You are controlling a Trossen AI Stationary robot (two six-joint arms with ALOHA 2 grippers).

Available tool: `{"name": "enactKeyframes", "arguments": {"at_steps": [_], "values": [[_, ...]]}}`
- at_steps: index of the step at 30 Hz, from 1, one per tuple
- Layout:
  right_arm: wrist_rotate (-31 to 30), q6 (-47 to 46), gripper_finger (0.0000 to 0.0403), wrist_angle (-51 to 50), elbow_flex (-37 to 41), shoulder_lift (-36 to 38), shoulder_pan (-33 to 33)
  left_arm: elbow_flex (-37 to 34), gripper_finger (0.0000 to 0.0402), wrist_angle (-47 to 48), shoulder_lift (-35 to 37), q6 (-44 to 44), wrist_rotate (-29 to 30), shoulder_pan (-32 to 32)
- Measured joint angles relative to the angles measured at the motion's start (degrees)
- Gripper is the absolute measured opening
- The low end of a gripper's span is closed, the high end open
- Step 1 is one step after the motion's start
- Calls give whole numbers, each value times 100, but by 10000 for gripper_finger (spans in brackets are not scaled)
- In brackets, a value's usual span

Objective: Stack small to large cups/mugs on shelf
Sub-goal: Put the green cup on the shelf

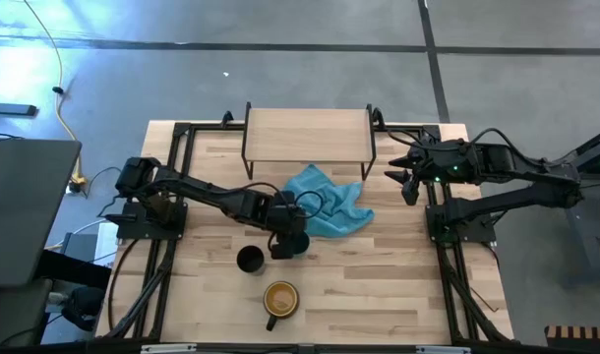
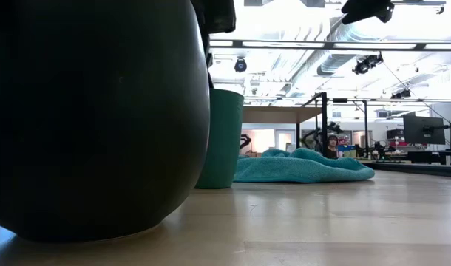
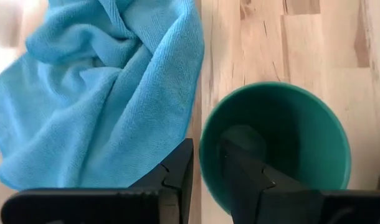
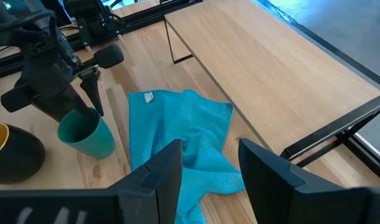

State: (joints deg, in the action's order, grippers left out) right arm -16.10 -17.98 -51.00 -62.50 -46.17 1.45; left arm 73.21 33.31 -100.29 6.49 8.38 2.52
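Observation:
The small teal cup [image 3: 283,143] stands upright on its base on the tabletop, beside the blue cloth [image 3: 103,93]. My left gripper [image 3: 207,146] is over the cup's rim, pointing down, with one finger inside the cup and one outside. A narrow gap shows at the rim, so it is open. The gripper [image 1: 288,236] partly hides the cup in the high view. The black cup [image 1: 250,260] and the dark mug with yellow inside [image 1: 280,299] stand nearer the front edge. The shelf [image 1: 308,133] is at the back. My right gripper [image 1: 410,182] waits open at the right.
The crumpled blue cloth [image 1: 331,205] lies between the shelf and the cups. The shelf's black legs [image 1: 248,157] stand just behind it. In the low view the dark mug [image 2: 92,118] fills the left. Bare wood lies to the right of the cups.

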Motion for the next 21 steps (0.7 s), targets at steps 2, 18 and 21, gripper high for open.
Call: {"name": "enactKeyframes", "arguments": {"at_steps": [2,18,21], "values": [[-2,2,149,0,0,0,0,0,67,42,0,104,-163,-82],[-2,3,149,1,0,0,1,0,67,21,0,130,-323,-103],[-4,15,149,2,0,0,0,0,67,17,0,132,-437,-103]]}}
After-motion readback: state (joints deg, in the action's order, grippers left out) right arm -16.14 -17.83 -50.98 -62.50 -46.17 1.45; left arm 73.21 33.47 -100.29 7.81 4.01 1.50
